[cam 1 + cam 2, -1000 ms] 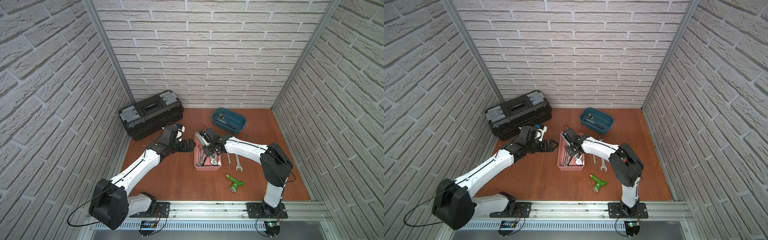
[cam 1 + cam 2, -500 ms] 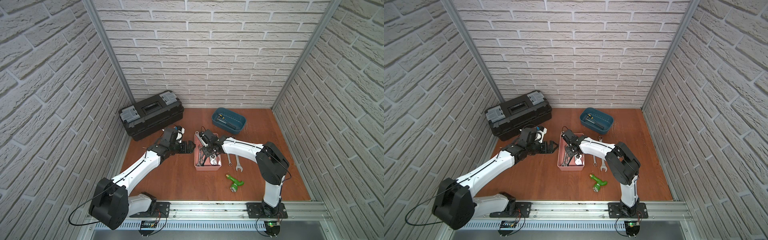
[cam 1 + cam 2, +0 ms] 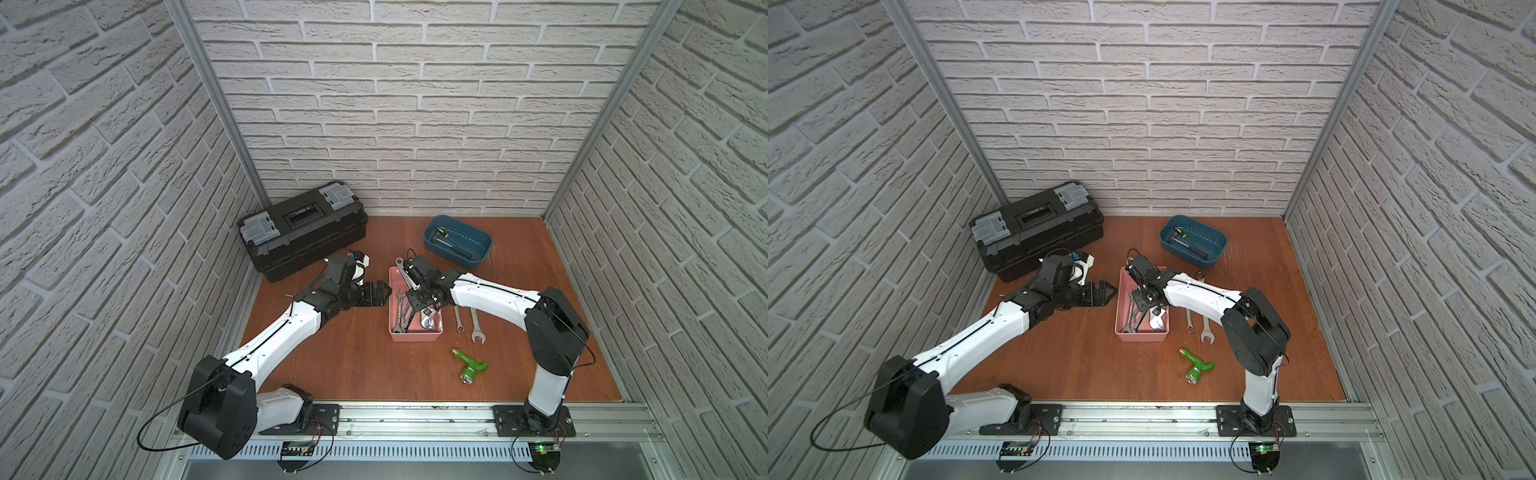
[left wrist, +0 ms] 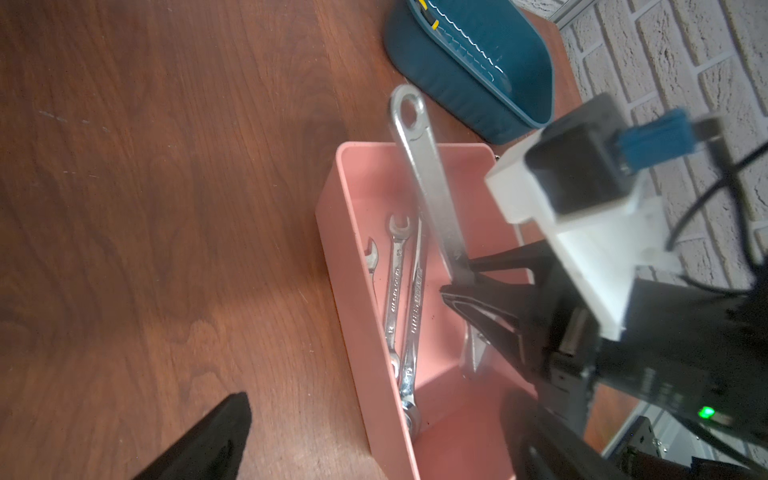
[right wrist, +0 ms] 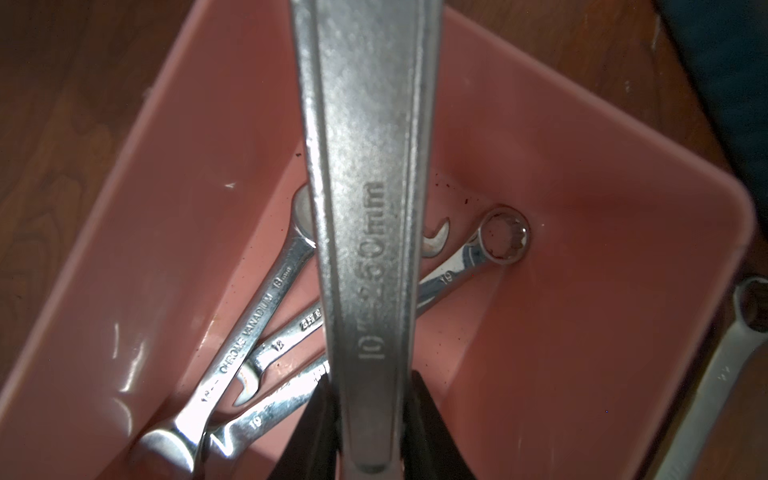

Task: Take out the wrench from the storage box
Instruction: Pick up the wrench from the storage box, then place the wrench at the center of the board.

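The pink storage box (image 3: 415,336) (image 3: 1142,336) stands mid-table with several wrenches lying in it. My right gripper (image 3: 417,296) (image 5: 368,386) reaches into it and is shut on the handle of a large silver wrench (image 3: 404,272) (image 5: 365,166). That wrench tilts up out of the box, and its ring end (image 4: 409,112) rises past the far wall. My left gripper (image 3: 380,293) (image 3: 1104,293) is open and holds nothing, just outside the box's left wall (image 4: 357,291). In the left wrist view one dark finger (image 4: 208,440) shows over bare table.
Smaller chrome wrenches (image 5: 257,316) lie on the box floor. Two more wrenches (image 3: 458,318) (image 3: 476,326) lie on the table right of the box, and a green fitting (image 3: 469,365) sits nearer the front. Behind are a black toolbox (image 3: 303,228) and a dark blue tub (image 3: 457,245).
My right gripper's jaws have closed onto the large wrench's handle. The left gripper has stayed in place and is still open.
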You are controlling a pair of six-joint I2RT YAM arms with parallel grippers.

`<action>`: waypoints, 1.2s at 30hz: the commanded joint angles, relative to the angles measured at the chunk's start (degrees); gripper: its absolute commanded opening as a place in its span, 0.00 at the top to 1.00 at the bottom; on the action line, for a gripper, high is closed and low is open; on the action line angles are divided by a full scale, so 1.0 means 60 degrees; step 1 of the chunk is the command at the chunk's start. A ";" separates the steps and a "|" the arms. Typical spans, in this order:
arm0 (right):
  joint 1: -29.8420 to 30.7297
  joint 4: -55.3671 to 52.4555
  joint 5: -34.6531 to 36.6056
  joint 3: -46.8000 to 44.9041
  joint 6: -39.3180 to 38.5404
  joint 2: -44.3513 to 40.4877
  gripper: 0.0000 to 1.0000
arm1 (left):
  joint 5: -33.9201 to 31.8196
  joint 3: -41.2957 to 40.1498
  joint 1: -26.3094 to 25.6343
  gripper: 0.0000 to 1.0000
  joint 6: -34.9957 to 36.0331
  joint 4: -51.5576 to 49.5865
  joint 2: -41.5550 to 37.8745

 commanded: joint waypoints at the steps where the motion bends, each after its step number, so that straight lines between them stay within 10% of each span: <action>1: 0.0042 0.0072 -0.0044 0.0594 0.0273 -0.1131 0.91 | 0.0144 0.0252 -0.0016 0.02 -0.0032 0.0252 0.0107; 11: -0.0640 -0.1391 -0.0398 0.0854 0.0121 -0.2431 0.91 | -0.0079 0.0868 -0.0652 0.02 -0.0093 0.0242 0.0474; 23: -0.3735 -0.2398 -0.1421 -0.2227 -0.0631 -0.4938 0.91 | -0.0071 0.1429 -0.1327 0.02 -0.0159 0.0495 0.1423; 36: -0.6062 -0.1436 -0.2118 -0.3272 -0.1433 -0.3652 0.88 | -0.0054 0.1759 -0.1570 0.02 -0.0184 0.0563 0.2005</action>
